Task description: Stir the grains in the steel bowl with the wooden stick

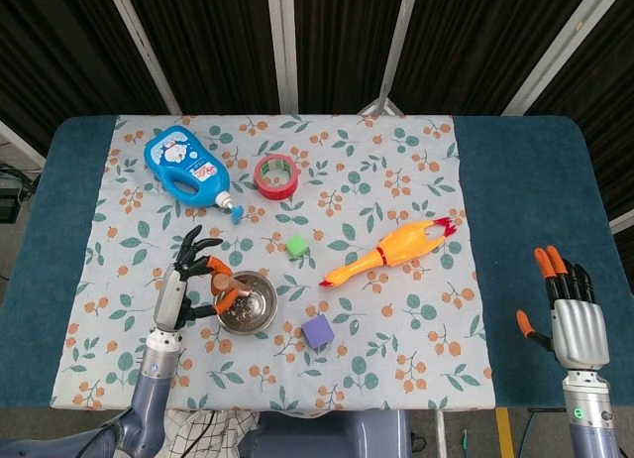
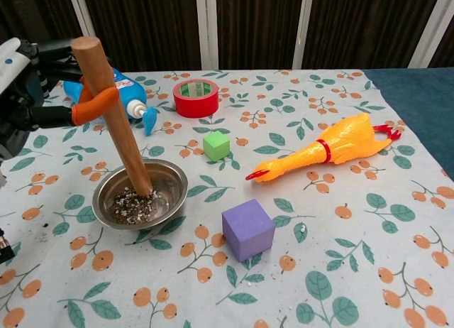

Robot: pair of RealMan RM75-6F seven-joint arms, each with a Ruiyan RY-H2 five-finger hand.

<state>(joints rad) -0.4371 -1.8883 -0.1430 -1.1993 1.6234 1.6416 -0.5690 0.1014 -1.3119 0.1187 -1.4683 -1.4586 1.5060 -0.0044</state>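
Note:
The steel bowl (image 2: 167,183) (image 1: 260,312) sits near the front left of the floral cloth, with grains (image 2: 135,206) heaped in its bottom. A thick wooden stick (image 2: 111,111) (image 1: 226,286) stands tilted in the bowl, its lower end in the grains. My left hand (image 2: 32,86) (image 1: 183,280) grips the stick near its top, an orange-tipped finger wrapped around it. My right hand (image 1: 567,314) hovers off the cloth over the blue table at the front right, fingers apart and holding nothing.
A purple cube (image 2: 247,228) lies just right of the bowl and a green cube (image 2: 216,145) behind it. A rubber chicken (image 2: 325,150) lies to the right. Red tape (image 2: 196,97) and a blue bottle (image 2: 128,94) stand at the back left.

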